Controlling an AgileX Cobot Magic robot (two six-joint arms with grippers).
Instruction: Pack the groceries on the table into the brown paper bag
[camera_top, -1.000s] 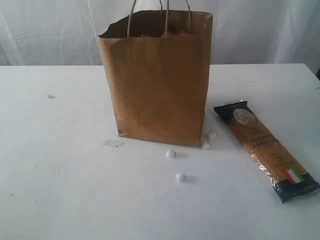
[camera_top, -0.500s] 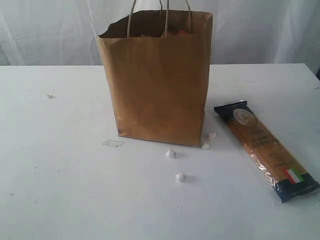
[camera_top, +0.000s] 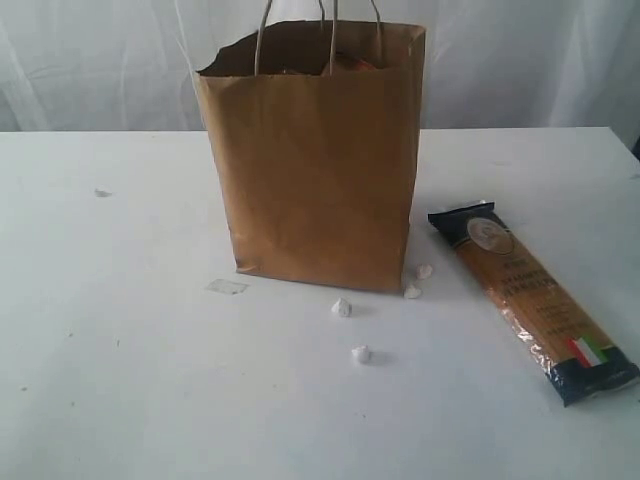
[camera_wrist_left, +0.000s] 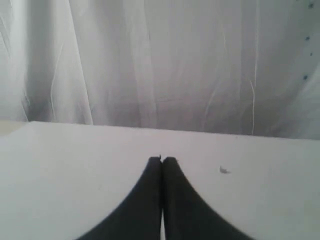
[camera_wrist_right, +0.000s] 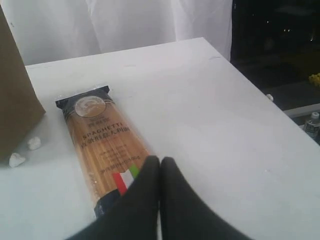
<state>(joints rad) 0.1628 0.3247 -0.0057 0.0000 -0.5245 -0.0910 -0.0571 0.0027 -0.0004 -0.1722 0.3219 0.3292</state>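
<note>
The tall brown paper bag (camera_top: 320, 160) stands upright in the middle of the white table (camera_top: 120, 380), with something orange just showing inside its rim. To its right the long spaghetti packet (camera_top: 530, 298) lies flat on the table; the right wrist view shows the same spaghetti packet (camera_wrist_right: 102, 145) and a corner of the paper bag (camera_wrist_right: 15, 95). My right gripper (camera_wrist_right: 159, 159) is shut and empty, hovering over the packet's near end. My left gripper (camera_wrist_left: 162, 160) is shut and empty above bare table (camera_wrist_left: 75, 165). Neither gripper appears in the exterior view. The other groceries are out of sight.
Small white lumps (camera_top: 343, 307) lie on the table in front of the bag, and a scrap (camera_top: 226, 286) lies by its left corner. White curtains (camera_top: 520, 60) hang behind the table. The right wrist view shows the table's edge (camera_wrist_right: 250, 85) with a dark floor beyond.
</note>
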